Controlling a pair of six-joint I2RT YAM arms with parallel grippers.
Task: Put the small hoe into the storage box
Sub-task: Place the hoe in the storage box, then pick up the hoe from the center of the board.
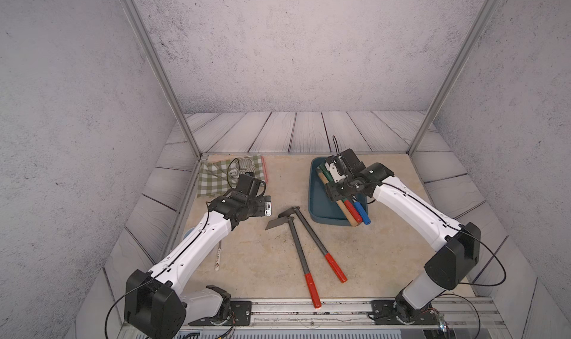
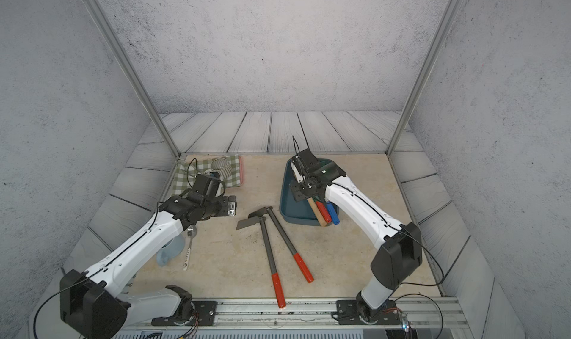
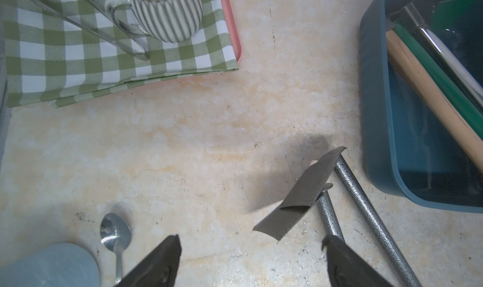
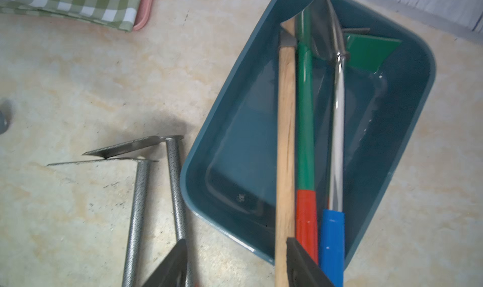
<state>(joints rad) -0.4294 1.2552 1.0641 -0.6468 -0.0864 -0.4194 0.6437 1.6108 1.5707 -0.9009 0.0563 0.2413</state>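
From the rail end, I read the table (image 1: 247, 260) as a clock, twelve at the back wall. The storage box (image 1: 319, 201) sits between one and two o'clock. Three tools lie lengthwise in it: a wooden-handled hoe (image 4: 286, 128), a green-handled hoe (image 4: 304, 115) and a chrome trowel (image 4: 338, 115). Two more hoes lie out on the table, heads overlapping near the centre and red grips fanning toward six. The nearer grey hoe (image 1: 318, 241) is just beside the box, with the farther grey hoe (image 1: 299, 251) next to it (which one counts as small, I can't tell).

The right gripper (image 4: 236, 240) hangs over the box's six o'clock end, jaws apart and clamped on nothing. The wooden handle runs beneath, close to one finger. The left gripper (image 3: 251, 237) hovers at nine o'clock of the hoe heads, jaws apart, empty.

I'd judge a fetch is the step in hand. Next, an arm must drop onto a grey shaft, close across it, and lay it in alongside the others.

Both top views hide the right jaws and the boxed blades behind the wrist; the right wrist view shows them. The spoon (image 3: 115, 230) shows from the left wrist, with just the edge of its bowl in the right.
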